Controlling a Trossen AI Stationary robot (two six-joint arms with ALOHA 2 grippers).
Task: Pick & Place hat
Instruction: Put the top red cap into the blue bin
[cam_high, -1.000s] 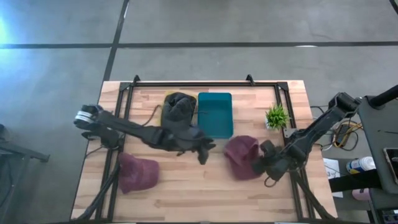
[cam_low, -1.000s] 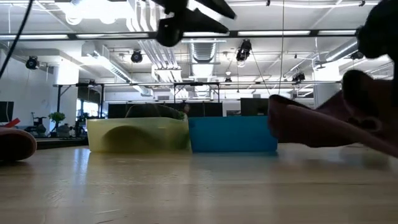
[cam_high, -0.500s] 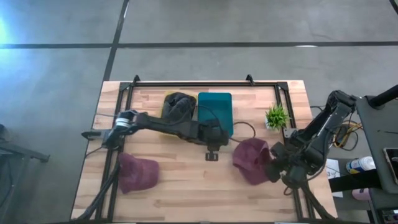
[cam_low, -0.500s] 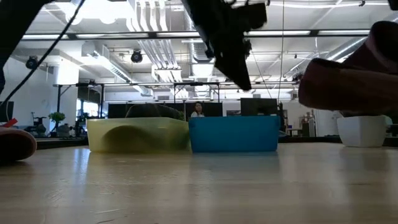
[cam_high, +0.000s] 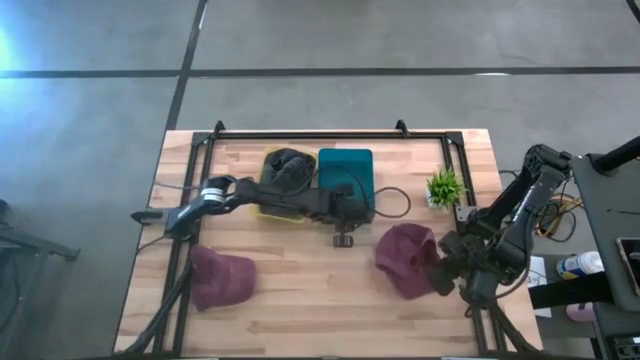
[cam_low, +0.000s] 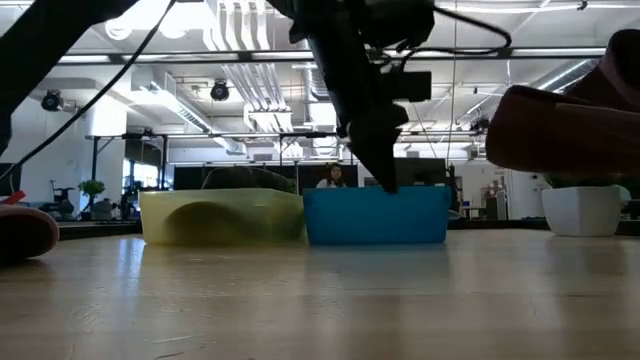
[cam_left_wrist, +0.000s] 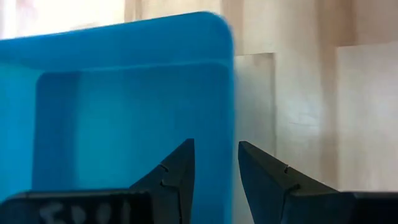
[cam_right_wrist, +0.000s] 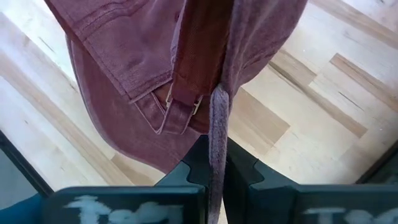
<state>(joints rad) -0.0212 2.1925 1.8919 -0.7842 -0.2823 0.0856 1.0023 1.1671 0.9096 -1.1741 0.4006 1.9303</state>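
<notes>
A maroon hat (cam_high: 403, 258) hangs in my right gripper (cam_high: 438, 272) above the table's right part; the low view shows this hat (cam_low: 560, 135) clear of the wood. My left gripper (cam_high: 343, 239) is open and points down at the near edge of the teal bin (cam_high: 346, 180); in its wrist view the fingers (cam_left_wrist: 261, 177) stand over the bin's rim (cam_left_wrist: 227, 93) without touching it. A second maroon hat (cam_high: 220, 277) lies on the table's near left. A dark hat (cam_high: 286, 170) sits in the yellow bin (cam_low: 220, 215). My right gripper (cam_right_wrist: 217, 163) pinches the hat's fabric edge between its two fingers, beside the buckled strap. The edge runs between the fingers. The hat is lifted clear and hangs from the hold toward the table's left.
A small potted plant (cam_high: 444, 186) stands right of the teal bin, its white pot (cam_low: 585, 210) under the raised hat in the low view. Bare wood lies between the two maroon hats. A black frame (cam_high: 300, 134) runs along the far edge.
My right gripper has raised the maroon hat off the table and carried it a little toward the right edge. My left gripper has tipped to point down and lowered toward the teal bin's near edge.
</notes>
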